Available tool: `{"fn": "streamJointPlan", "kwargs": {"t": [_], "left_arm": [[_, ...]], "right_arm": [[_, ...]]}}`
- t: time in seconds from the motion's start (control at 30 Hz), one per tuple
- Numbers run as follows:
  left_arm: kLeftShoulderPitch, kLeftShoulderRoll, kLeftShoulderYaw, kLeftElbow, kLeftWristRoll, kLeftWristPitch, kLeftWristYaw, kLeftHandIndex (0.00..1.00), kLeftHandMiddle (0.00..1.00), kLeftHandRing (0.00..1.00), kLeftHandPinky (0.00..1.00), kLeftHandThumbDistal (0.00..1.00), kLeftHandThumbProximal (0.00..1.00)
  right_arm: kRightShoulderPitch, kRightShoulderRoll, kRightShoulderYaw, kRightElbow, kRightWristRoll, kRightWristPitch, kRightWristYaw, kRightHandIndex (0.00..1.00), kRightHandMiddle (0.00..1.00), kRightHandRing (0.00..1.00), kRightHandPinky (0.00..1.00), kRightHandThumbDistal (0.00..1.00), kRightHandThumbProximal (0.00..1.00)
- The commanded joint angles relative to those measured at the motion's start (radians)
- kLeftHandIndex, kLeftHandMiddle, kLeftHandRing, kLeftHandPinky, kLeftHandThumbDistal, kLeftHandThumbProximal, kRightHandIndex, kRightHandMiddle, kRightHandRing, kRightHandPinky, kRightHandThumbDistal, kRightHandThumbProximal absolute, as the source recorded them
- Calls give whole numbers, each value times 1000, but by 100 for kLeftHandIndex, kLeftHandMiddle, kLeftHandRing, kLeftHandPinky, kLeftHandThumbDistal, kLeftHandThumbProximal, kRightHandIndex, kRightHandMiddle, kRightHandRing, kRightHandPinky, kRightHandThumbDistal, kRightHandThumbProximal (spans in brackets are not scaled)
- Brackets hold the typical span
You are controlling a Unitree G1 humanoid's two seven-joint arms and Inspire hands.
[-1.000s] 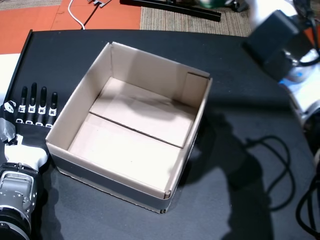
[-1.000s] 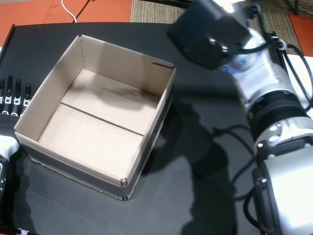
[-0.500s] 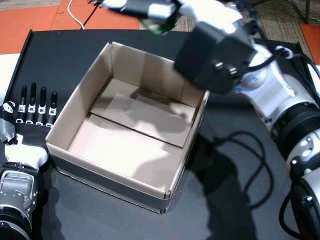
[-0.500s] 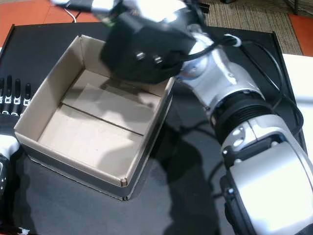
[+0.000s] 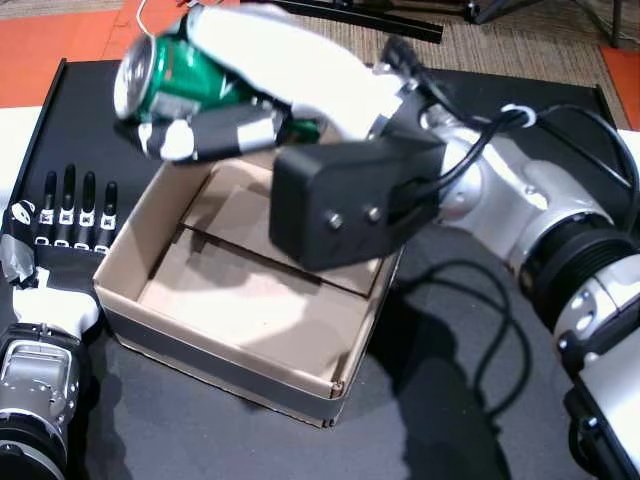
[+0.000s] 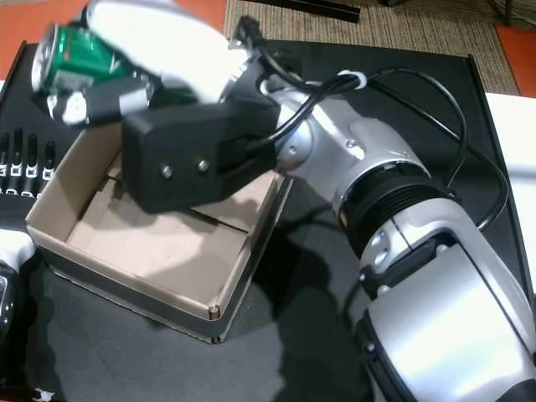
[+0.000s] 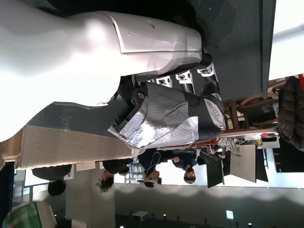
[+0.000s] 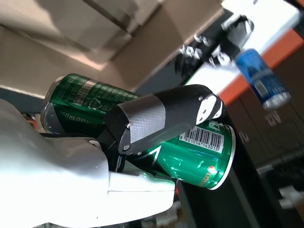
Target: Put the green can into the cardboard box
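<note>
Head views: right hand (image 5: 235,95) (image 6: 126,63) is wrapped around the green can (image 5: 175,80) (image 6: 79,54), fingers (image 5: 215,130) clamped across its body. Can lies on its side, silver end pointing away from the arm, held in the air above the far-left corner of the cardboard box (image 5: 225,375) (image 6: 126,293). Can not inside the box, not touching it as far as visible. Box is open-topped, sits on the black table (image 5: 470,400) (image 6: 318,335); nothing seen on the part of its floor that shows. Black wrist block (image 5: 345,205) (image 6: 193,163) of the right arm hangs over the box's far-right part. Left hand (image 5: 60,225) (image 6: 17,167) rests flat on the table just left of the box, fingers straight and side by side, holding nothing.

Left wrist view: picture turned. Left hand (image 7: 166,107) lies flat, fingers (image 7: 190,78) extended, nothing in it. Box wall (image 7: 66,147) just beside the hand. People (image 7: 156,173) in the room background.

Right wrist view: green can (image 8: 185,149) gripped, thumb (image 8: 161,116) pressed over its side, barcode visible. Box (image 8: 118,38) beyond the can. A blue can (image 8: 261,78) shows farther off past the box, blurred.
</note>
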Motion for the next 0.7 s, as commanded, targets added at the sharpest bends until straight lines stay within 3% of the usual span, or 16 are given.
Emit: {"fn": "streamJointPlan", "kwargs": {"t": [0.0,0.07,0.13,0.2,0.23,0.33,0.47,0.67], "left_arm": [[68,-28,-8,41,17,14,49,54,52,62,77,0,53],[63,-29,-4,41,13,14,64,56,53,62,77,0,52],[60,-30,-5,41,14,12,71,58,54,62,76,0,52],[59,-31,-6,41,16,9,74,58,54,61,75,0,52],[59,-32,-7,41,17,9,75,57,54,60,74,0,53],[65,-32,-10,41,20,12,50,57,55,64,76,0,56],[66,-35,-9,42,17,15,40,57,54,63,76,0,56],[67,-42,-2,43,12,11,37,58,55,63,76,0,53]], "right_arm": [[-38,11,4,7,9,41,89,9,9,8,13,7,58],[-46,15,1,9,21,87,174,14,14,11,17,7,56],[-49,17,5,8,20,125,231,34,36,32,35,6,56],[-47,17,8,4,18,144,262,44,42,42,46,4,52],[-44,17,9,3,17,151,271,44,41,42,48,4,50],[-32,20,17,1,8,161,268,32,29,30,39,7,50],[-21,26,30,4,0,172,261,39,36,36,42,9,53],[2,31,64,11,-23,156,209,26,22,21,26,15,56]]}}
